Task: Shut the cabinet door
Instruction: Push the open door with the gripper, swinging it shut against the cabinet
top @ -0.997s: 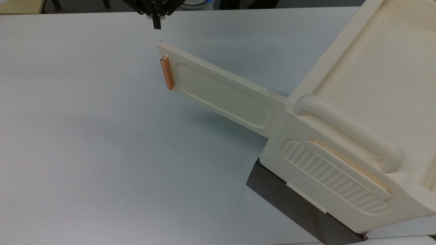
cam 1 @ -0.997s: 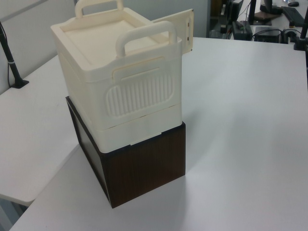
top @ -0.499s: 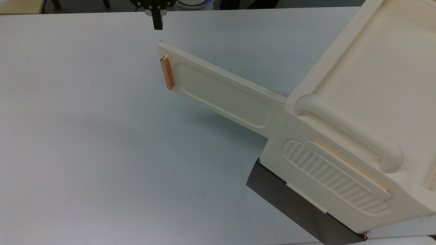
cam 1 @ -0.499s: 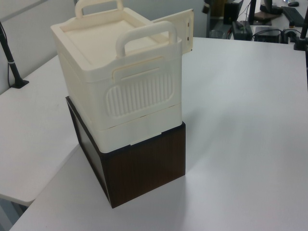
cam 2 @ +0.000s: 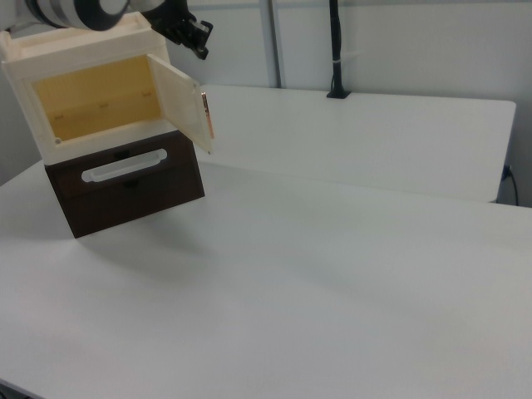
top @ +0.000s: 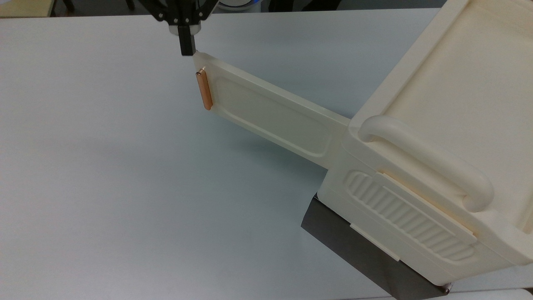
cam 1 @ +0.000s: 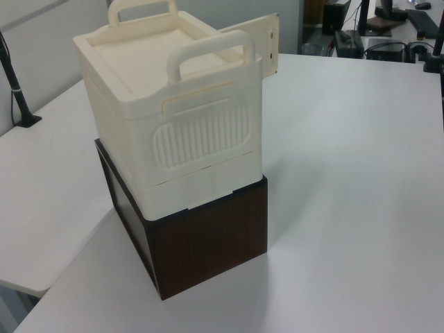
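The cabinet (top: 437,137) is a cream box on a dark base at the top view's right. The cabinet door (top: 270,114) stands wide open, reaching out to the top view's upper left, with its copper-orange handle (top: 204,89) at the free end. My gripper (top: 187,52) comes down from the top edge, shut, its tip at the door's far upper corner. In the right view the door (cam 2: 184,104) swings out from the open yellowish interior (cam 2: 96,100), and the gripper (cam 2: 202,50) sits just above the door's top edge. In the left view the door (cam 1: 260,43) sticks out behind the cabinet (cam 1: 173,118).
The cabinet rests on a dark brown drawer unit (cam 2: 125,179) with a white handle. A wide white table (top: 125,187) spreads around it. A black pole (cam 2: 335,50) stands at the back of the right view. Monitors and cables (cam 1: 388,28) lie beyond the table.
The gripper has risen and moved from the top view's upper edge to the door's free corner. The door has not visibly moved.
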Robot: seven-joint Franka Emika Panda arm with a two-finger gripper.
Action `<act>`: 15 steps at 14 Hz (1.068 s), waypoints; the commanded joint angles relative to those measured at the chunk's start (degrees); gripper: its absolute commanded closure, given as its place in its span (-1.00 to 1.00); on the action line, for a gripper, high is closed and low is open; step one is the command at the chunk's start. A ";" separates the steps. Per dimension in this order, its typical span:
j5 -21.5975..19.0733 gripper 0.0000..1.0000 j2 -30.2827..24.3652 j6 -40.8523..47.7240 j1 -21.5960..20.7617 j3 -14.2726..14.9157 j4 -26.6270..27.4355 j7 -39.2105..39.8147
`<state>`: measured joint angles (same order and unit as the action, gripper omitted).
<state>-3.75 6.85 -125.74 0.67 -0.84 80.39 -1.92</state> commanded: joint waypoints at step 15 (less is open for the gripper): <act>-4.95 1.00 -0.26 14.29 -4.28 -3.81 1.26 -0.10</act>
<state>-7.12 7.73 -112.86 -3.84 -4.65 80.79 -3.66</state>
